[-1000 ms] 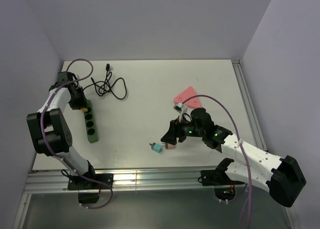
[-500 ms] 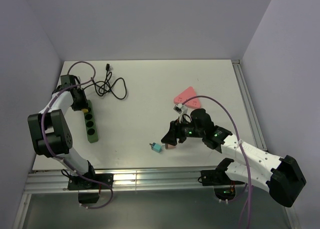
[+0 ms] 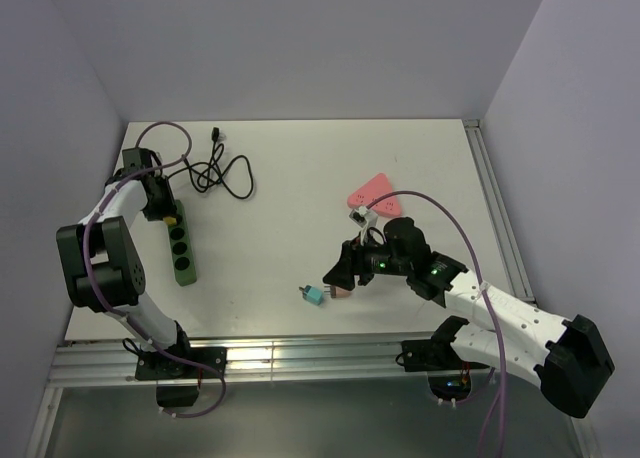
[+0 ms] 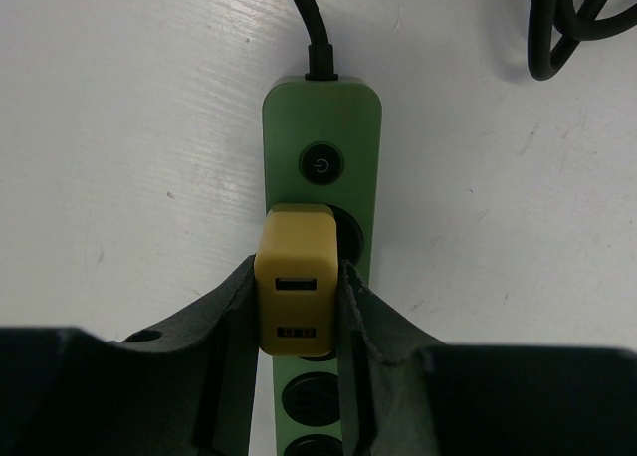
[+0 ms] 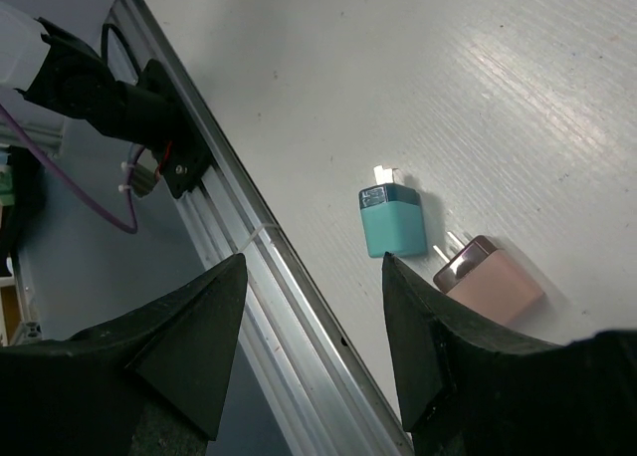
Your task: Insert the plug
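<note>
The left gripper (image 4: pixel 299 277) is clenched on the yellow plug (image 4: pixel 295 249), one finger on each side of it. The plug sits over the socket of the green power strip (image 4: pixel 320 117) nearest the round switch (image 4: pixel 320 163). From above it is hard to tell whether its prongs are fully in. More sockets (image 3: pixel 183 249) show as dark holes further along the strip. The strip's black cable (image 3: pixel 225 173) lies coiled on the white table (image 3: pixel 420 148). The right gripper (image 5: pixel 311 277) hangs with its fingers spread and grasps nothing, above a teal plug (image 5: pixel 393 222) and a pink plug (image 5: pixel 493 282) that lie just beside each other. A pink triangle (image 3: pixel 373 191) lies near them.
</note>
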Controlling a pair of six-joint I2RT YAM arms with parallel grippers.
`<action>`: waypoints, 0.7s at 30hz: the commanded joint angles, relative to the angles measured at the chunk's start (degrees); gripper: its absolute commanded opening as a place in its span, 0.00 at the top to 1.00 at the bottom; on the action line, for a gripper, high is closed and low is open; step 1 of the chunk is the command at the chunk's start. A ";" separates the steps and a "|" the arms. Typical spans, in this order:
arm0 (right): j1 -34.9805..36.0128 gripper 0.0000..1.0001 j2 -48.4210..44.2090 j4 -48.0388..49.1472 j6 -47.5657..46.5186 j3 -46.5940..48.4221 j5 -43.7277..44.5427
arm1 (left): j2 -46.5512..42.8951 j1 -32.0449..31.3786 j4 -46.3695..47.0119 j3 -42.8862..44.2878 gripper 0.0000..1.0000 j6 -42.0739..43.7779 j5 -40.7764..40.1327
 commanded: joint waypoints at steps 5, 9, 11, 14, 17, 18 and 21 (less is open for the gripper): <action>-0.50 0.36 -1.40 0.18 -0.91 -0.01 1.61 | 7.27 0.84 -5.11 -5.29 1.00 1.62 -9.54; -1.02 0.36 -2.28 -0.35 -1.08 0.08 3.02 | 8.41 -1.79 -6.07 -5.55 1.00 1.27 -13.15; -1.37 0.36 -2.72 -0.70 -1.08 0.08 3.37 | 8.94 -2.50 -6.43 -5.82 1.00 1.18 -14.21; -1.81 0.36 -2.98 -0.27 -0.91 -0.18 2.85 | 8.25 -2.76 -6.25 -5.90 1.00 1.35 -14.12; -1.81 0.36 -2.89 -0.09 -0.82 -0.27 2.41 | 7.11 -2.67 -6.08 -6.17 1.00 1.09 -14.39; -1.81 0.36 -2.89 -0.09 -0.82 -0.27 2.32 | 6.67 -2.67 -5.82 -6.34 1.00 1.18 -14.21; -1.81 0.36 -3.15 -0.09 -0.73 -0.36 2.32 | 5.78 -1.10 -5.64 -6.26 1.00 1.27 -12.38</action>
